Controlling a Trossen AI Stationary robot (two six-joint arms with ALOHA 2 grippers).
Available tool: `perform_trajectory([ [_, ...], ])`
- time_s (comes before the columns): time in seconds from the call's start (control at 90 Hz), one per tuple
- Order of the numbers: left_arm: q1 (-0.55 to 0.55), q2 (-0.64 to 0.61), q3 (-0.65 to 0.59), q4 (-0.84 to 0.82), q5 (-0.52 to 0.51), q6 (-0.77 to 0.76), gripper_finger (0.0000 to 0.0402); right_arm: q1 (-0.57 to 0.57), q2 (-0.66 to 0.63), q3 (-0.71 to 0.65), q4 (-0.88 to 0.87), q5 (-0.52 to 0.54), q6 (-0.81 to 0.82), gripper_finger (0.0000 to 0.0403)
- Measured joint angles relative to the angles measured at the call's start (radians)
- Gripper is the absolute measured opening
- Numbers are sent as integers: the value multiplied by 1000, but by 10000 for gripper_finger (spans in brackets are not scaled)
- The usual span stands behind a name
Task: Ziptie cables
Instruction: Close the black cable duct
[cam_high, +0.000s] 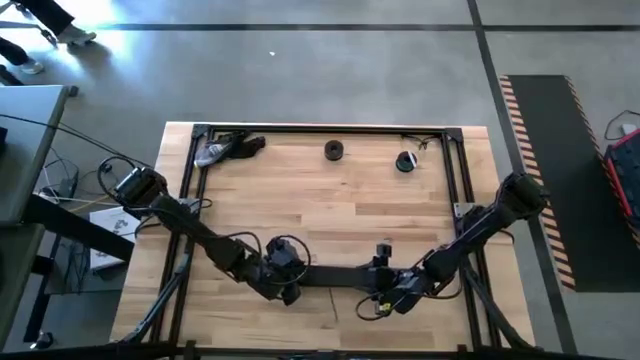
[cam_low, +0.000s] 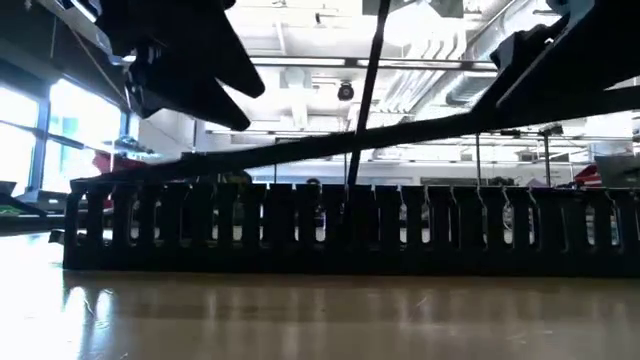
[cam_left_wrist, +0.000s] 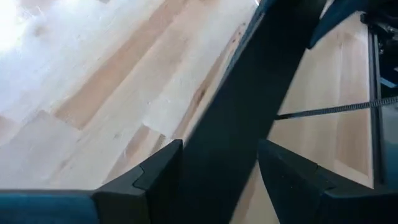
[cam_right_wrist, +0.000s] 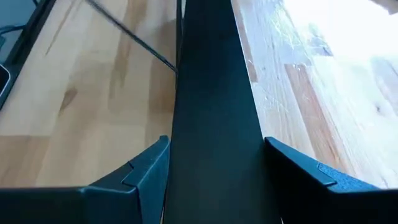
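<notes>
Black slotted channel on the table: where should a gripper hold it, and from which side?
Probably across its narrow width, one finger outside each long wall, coming down from above. The black slotted channel lies flat and long on the table, walls upright, so the long sides are free. The left gripper straddles it this way, open.

The wooden table (cam_high: 330, 200) stands on a grey concrete floor (cam_high: 330, 70). A striped hazard mat (cam_high: 560, 170) lies at 3 o'clock. Bright windows (cam_low: 40, 135) and ceiling pipes (cam_low: 440, 85) show behind.
</notes>
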Motion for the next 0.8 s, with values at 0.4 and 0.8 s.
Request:
perform_trajectory([
  [0.4, -12, -18, 0, 1, 71, -56, 192, -32, 0, 0, 19, -52, 98, 209],
  [0.8, -43, -17, 0, -25, 100, -90, 192, -48, 0, -1, 7, -142, 67, 209],
])
